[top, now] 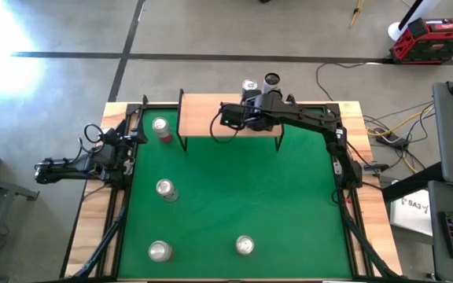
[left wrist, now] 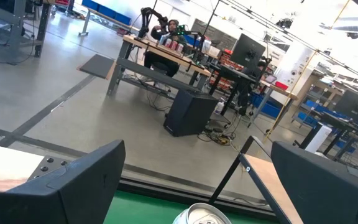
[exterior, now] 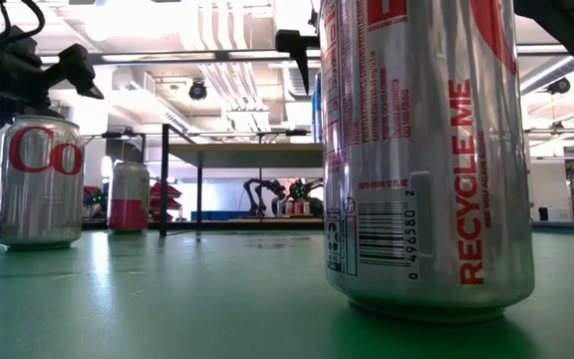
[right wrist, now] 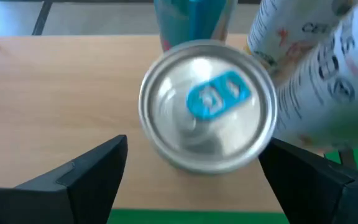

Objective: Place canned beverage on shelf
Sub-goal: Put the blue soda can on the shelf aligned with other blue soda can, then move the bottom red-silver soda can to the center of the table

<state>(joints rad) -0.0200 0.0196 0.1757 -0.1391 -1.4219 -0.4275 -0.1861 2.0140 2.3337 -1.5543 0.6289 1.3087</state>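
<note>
The shelf [top: 211, 116] stands at the counter's [top: 242, 196] far edge. On its wooden top, an upright blue-tabbed can [right wrist: 207, 104] sits between the right gripper's [right wrist: 191, 177] spread fingers, apparently released. The left gripper [top: 93, 134], open and empty, waits well apart.

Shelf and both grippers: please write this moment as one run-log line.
right gripper: open above blue-tab can on shelf | left gripper: open, waiting at left table edge | four cans on green mat
</note>
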